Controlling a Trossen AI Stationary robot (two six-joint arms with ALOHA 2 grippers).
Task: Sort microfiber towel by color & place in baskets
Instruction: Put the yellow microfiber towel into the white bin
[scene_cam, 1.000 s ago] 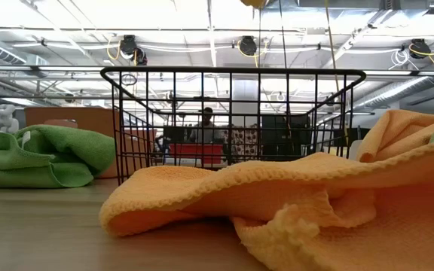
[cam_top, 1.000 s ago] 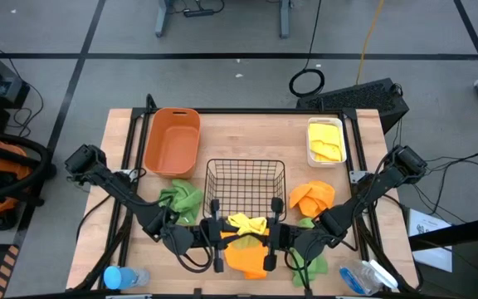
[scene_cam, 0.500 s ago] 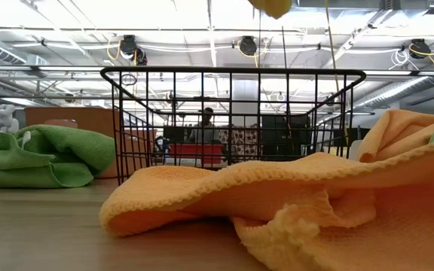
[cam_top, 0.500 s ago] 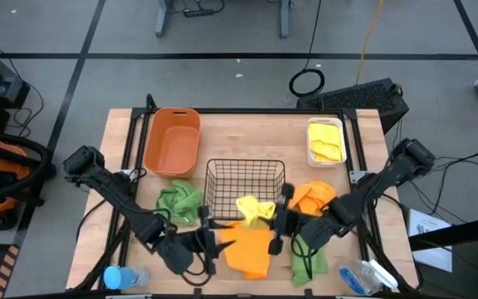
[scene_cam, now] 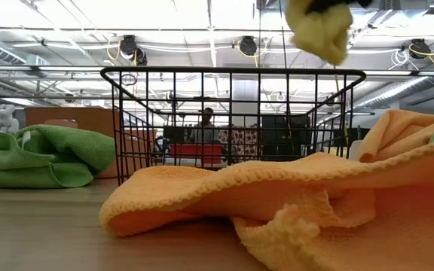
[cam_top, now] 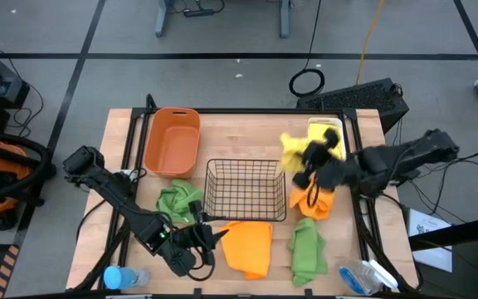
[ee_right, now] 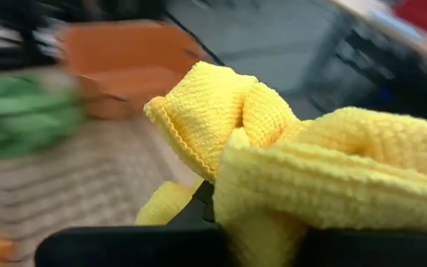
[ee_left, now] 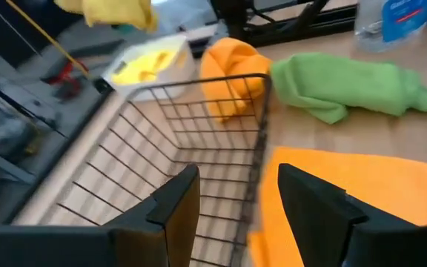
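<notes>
Right gripper (cam_top: 304, 159) clenched yellow towel (cam_top: 292, 149) beside white bin (cam_top: 325, 142) | left gripper (cam_top: 212, 238), fingers apart, sat well away, near orange towel (cam_top: 249, 247)

Robotics lab or workshop in an open industrial hall. Evidence: grey concrete floor (cam_top: 222, 41) marked with dark tape lines; wooden table (cam_top: 239, 133) with two dark arms mounted at its edges; loose cables (cam_top: 307, 81) and a coiled lead on the floor; a desk base beyond the table. At table height: exposed ceiling beams, hanging cord reels (scene_cam: 248, 47), strip lighting, and a person (scene_cam: 207, 119) seated at distant workstations.
</notes>
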